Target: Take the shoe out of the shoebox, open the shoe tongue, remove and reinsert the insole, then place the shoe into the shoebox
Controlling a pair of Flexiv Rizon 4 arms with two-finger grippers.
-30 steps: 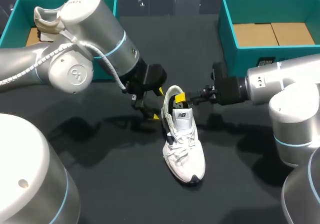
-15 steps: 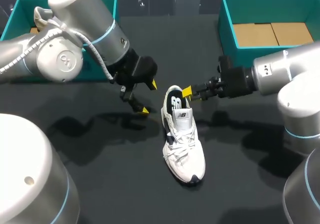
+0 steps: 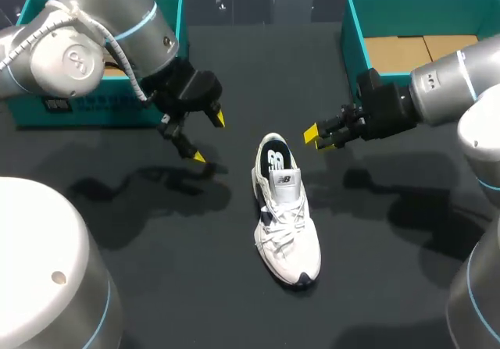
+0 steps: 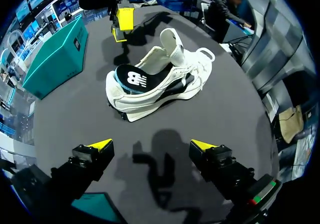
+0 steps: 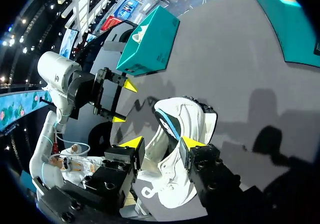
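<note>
Shoe rests sole-down, long axis near-to-far, toe at near end.

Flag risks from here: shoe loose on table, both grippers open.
1. The shoe stands free, left gripper and right gripper both open and off it; one-sided contact could slide or tip it.
2. The insole shows at the heel, but its toe end is hidden under the tongue; it may not lie flat.
3. The right shoebox has raised walls; the shoe could clip one going in.
</note>
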